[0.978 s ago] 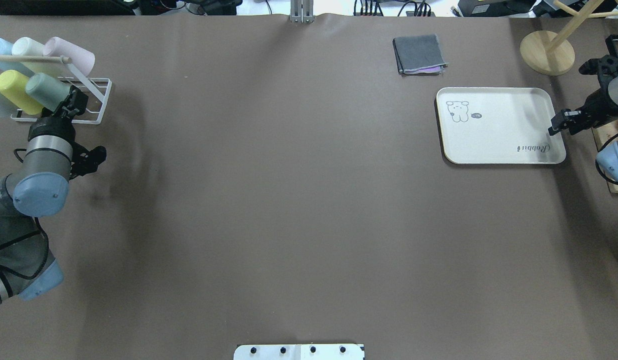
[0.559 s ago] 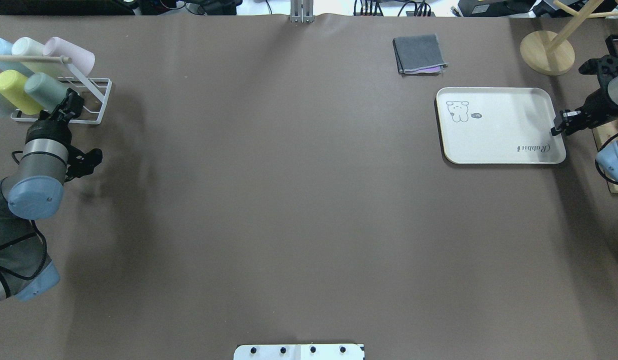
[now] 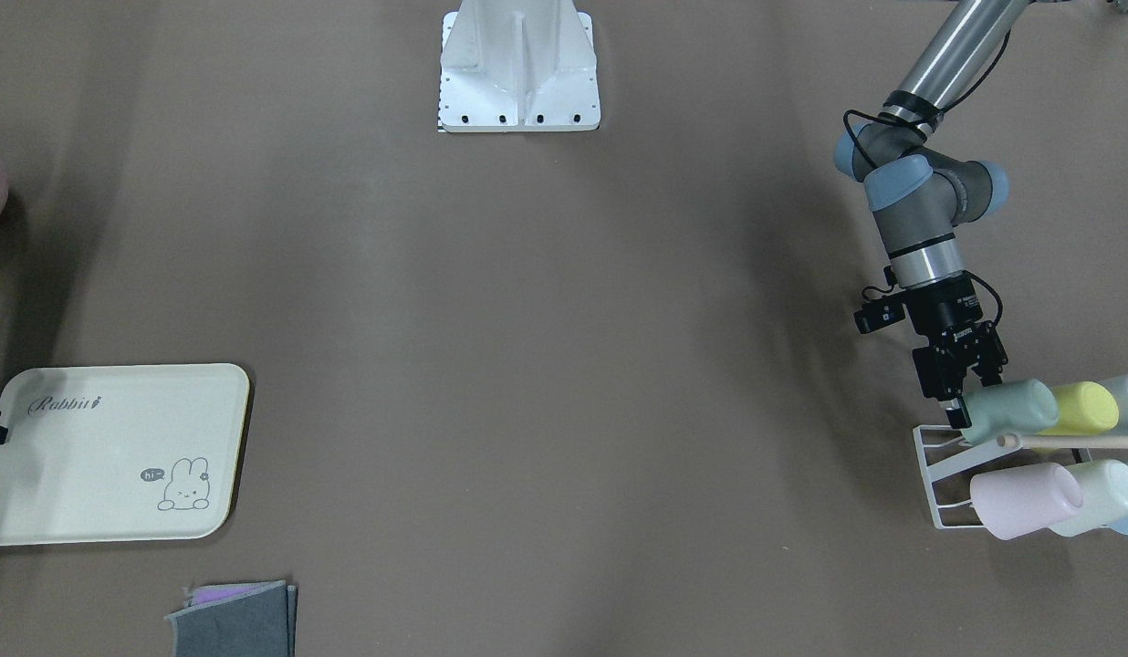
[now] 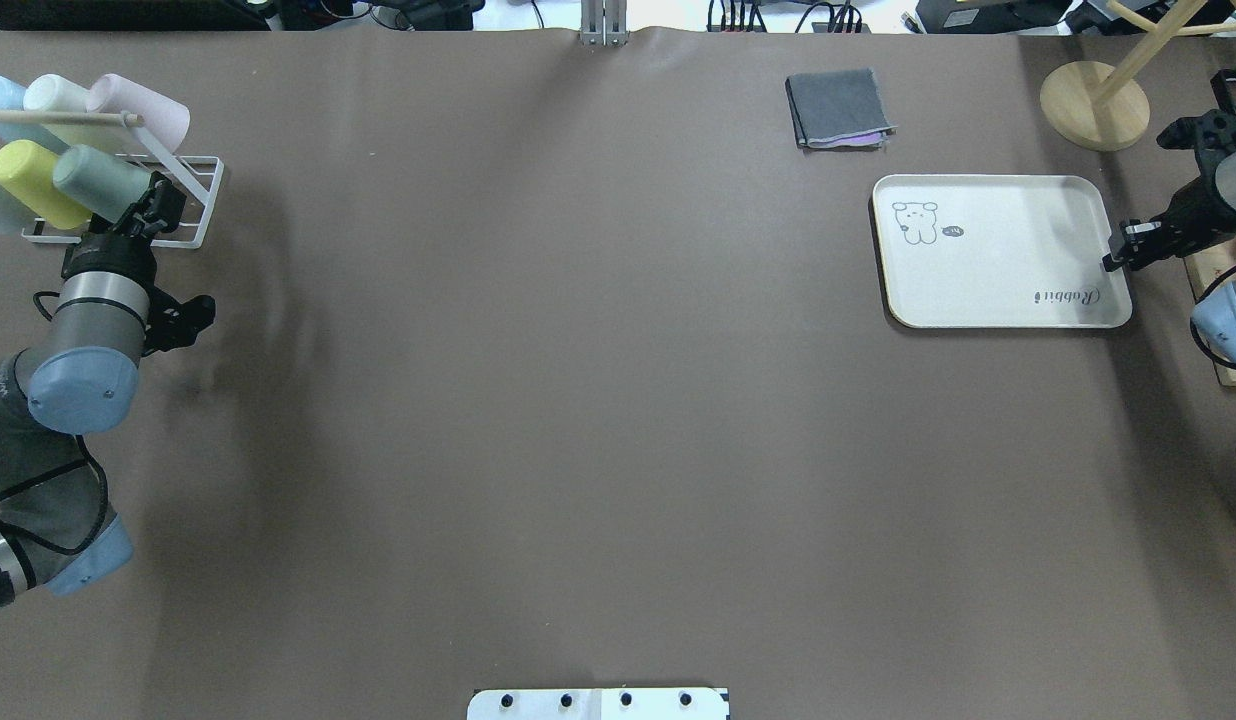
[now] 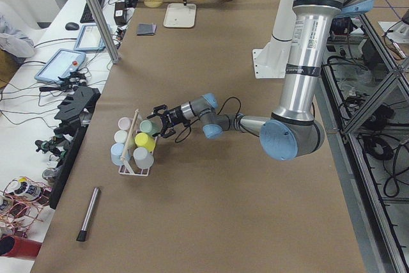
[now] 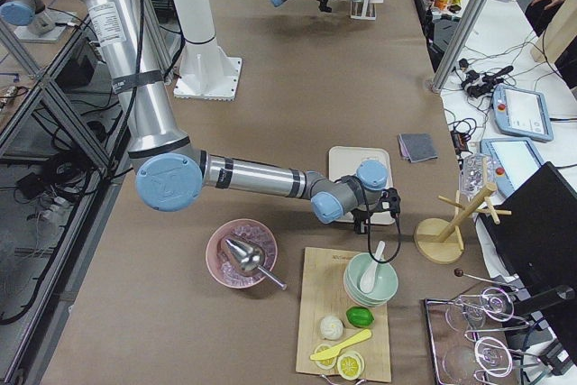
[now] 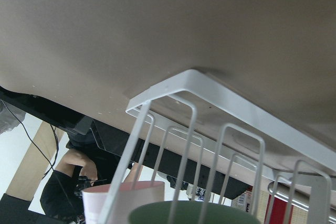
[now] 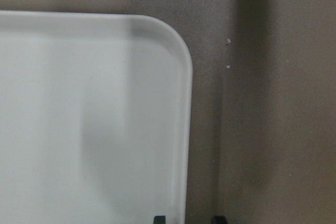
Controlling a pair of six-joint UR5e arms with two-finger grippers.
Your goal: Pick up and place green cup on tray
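Observation:
The green cup [image 4: 98, 180] stands upside down in a white wire rack [image 4: 196, 205] at the table's far left, mouth down. In the front view the open jaws of the left gripper [image 3: 967, 401] sit at the side of the cup [image 3: 1011, 408]. The left wrist view shows mostly table top, with the cup's rim [image 7: 194, 214] and rack wires. The cream tray [image 4: 998, 290] with the bunny drawing lies at the far right. My right gripper [image 4: 1113, 258] sits at its right edge. In the right wrist view its fingertips [image 8: 159, 219] stand narrowly apart astride the tray's rim [image 8: 181, 129].
The rack also holds a yellow cup [image 4: 23, 175], a pink cup [image 4: 143, 105] and pale cups under a wooden dowel. A folded grey cloth [image 4: 840, 108] and a round wooden stand [image 4: 1093, 105] are behind the tray. A cutting board with bowls [image 6: 347, 313] lies beyond the tray's right side.
My left gripper drew back slightly, then came forward again to the green cup's side. My right gripper stayed at the tray's edge and looks narrower.

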